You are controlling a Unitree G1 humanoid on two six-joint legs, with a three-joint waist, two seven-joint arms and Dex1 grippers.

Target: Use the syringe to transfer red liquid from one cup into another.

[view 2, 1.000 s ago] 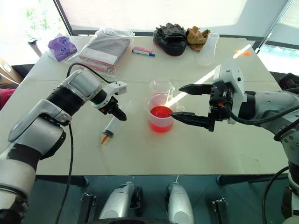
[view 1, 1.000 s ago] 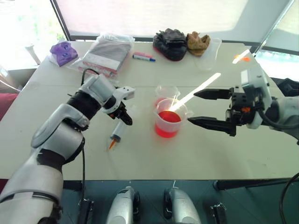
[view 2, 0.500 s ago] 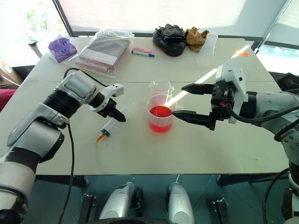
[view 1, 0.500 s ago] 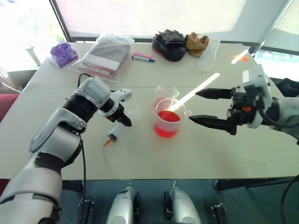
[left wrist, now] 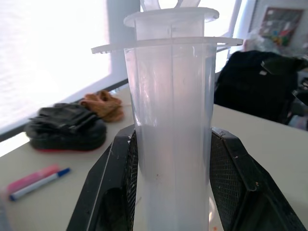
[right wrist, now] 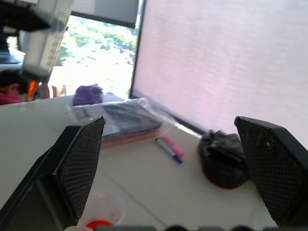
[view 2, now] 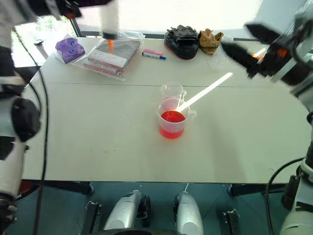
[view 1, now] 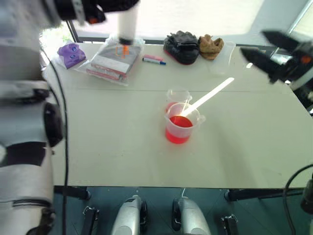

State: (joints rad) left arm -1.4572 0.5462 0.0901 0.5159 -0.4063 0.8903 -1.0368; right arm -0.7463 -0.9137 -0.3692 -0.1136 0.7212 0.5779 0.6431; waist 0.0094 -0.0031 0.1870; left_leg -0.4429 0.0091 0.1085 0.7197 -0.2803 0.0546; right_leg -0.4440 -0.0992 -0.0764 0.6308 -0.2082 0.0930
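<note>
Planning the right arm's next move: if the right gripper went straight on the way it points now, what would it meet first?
Probably nothing on the table: the right gripper, jaws open, points above the plastic-wrapped bundle and marker pen, toward the blind-covered window. The raised syringe looks off to one side; depth is unclear.

Syringe upright, clamped between black jaws, table behind

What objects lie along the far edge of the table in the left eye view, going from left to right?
Purple bag → plastic packet → marker → black gloves → brown gloves
</note>
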